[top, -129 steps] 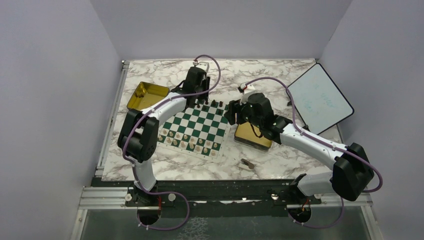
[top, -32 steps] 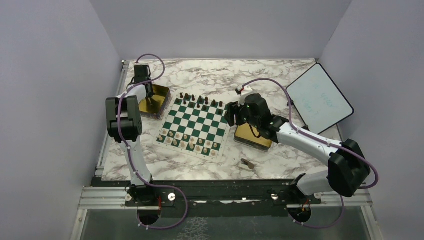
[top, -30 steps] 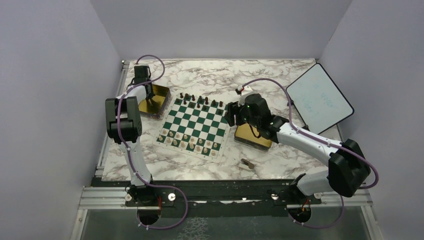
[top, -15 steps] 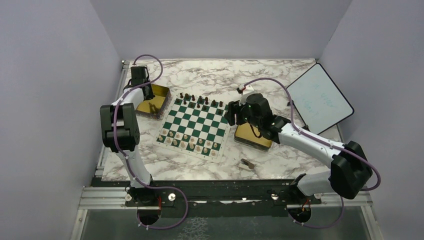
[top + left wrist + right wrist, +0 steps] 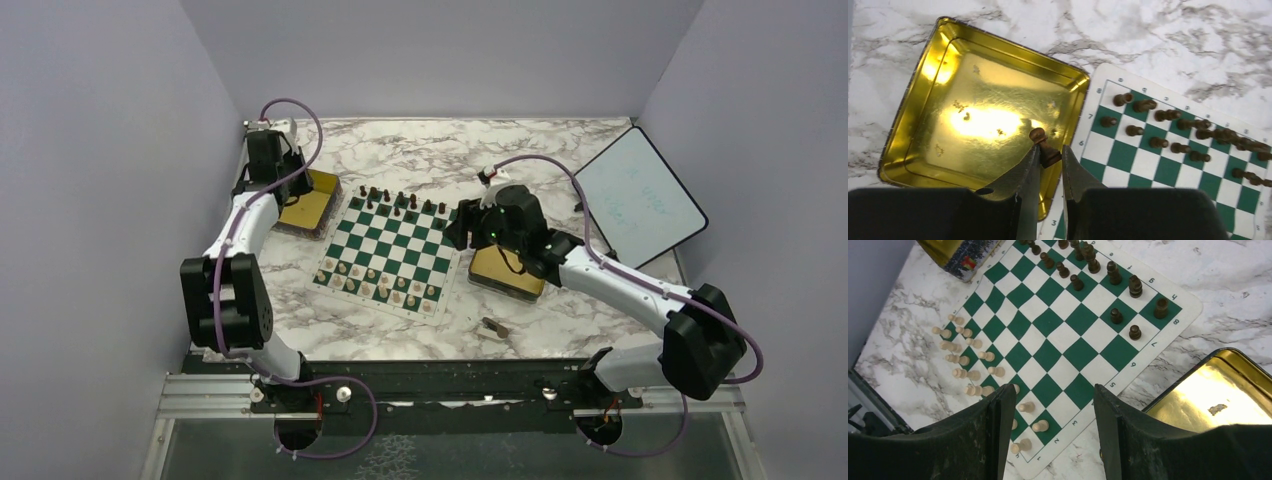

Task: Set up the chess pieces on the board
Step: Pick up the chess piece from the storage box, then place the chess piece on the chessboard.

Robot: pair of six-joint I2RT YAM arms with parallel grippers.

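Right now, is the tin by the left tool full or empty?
Empty: the tin shows a bare gold floor; the left tool grips one dark piece.

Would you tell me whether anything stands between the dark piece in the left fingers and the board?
Only the low wall of the gold tin lies between the dark piece and the board; lifted over it, nothing else visibly blocks.

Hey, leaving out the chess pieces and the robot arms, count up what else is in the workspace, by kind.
Gold tins: 2
Chessboard: 1
Whiteboard: 1
Small dark object: 1
Total: 5
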